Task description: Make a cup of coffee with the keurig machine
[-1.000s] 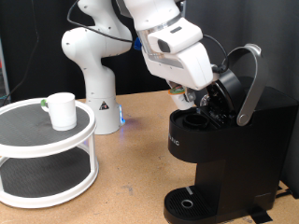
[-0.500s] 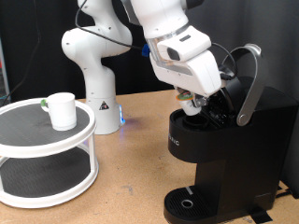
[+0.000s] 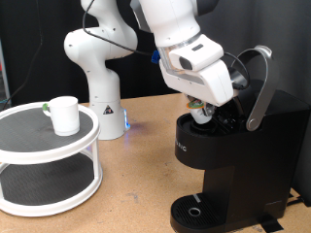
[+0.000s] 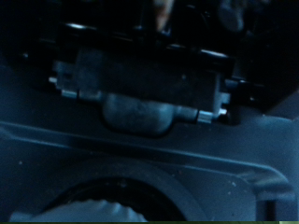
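The white Franka arm is seen bent down from the exterior view's top, its gripper (image 3: pixel 202 110) lowered into the open brewing chamber of the keurig machine (image 3: pixel 228 165) at the exterior view's right. The fingertips are closed on a coffee pod. A small pale object with green and orange markings is glimpsed just under the hand; it is the coffee pod held in the gripper.

Compared with a second ago, the hand has been shifted toward the exterior view's right and brought lower over the chamber; since half a second ago only a slight further movement is noted.

The machine is shown as a matte black body with a rounded hinged lid (image 3: pixel 255 83) raised and tilted back, edged by a silver-grey handle band, above a round drip base. The cup (image 3: pixel 64 115), a plain white cylindrical mug, is left standing well apart on the top tier of a round white two-tier stand (image 3: pixel 49 160) with dark mesh shelves, at the exterior view's left.

In the wrist view only dark, blurred machine surfaces are made out, with a curved rim near the frame edge.
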### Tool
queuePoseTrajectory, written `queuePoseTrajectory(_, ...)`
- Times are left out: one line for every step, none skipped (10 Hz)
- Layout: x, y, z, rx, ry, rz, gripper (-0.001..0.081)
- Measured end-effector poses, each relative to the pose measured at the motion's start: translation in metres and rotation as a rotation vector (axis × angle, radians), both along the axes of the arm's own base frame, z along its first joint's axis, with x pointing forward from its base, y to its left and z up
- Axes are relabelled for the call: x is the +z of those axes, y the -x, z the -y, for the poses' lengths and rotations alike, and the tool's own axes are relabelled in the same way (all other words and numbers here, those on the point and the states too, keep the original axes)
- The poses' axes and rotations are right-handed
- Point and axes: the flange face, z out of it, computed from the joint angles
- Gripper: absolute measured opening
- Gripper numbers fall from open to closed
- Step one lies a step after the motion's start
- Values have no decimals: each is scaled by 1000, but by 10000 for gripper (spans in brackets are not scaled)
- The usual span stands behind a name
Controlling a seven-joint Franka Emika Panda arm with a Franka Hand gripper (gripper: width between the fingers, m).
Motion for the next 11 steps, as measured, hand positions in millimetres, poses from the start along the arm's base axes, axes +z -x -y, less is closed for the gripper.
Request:
queuePoseTrajectory(-2,0,0,-7,-3,2,290)
queuePoseTrajectory(-5,-1,-1,-14,-8,2,290)
queuePoseTrajectory(-9,-2,-2,-19,-11,0,290)
queuePoseTrajectory(-13,-3,-3,-21,-10,-2,290)
queuePoseTrajectory(-17,-4,-4,-22,-8,-5,290)
queuePoseTrajectory(-22,-5,-5,-23,-7,-9,290)
queuePoseTrajectory(-22,-6,-6,-24,-10,-8,290)
queuePoseTrajectory(-23,-6,-7,-25,-13,-8,290)
queuePoseTrajectory(-23,-6,-7,-25,-13,-8,290)
queuePoseTrajectory(-22,-6,-7,-25,-13,-7,290)
queuePoseTrajectory(-22,-6,-7,-26,-14,-5,290)
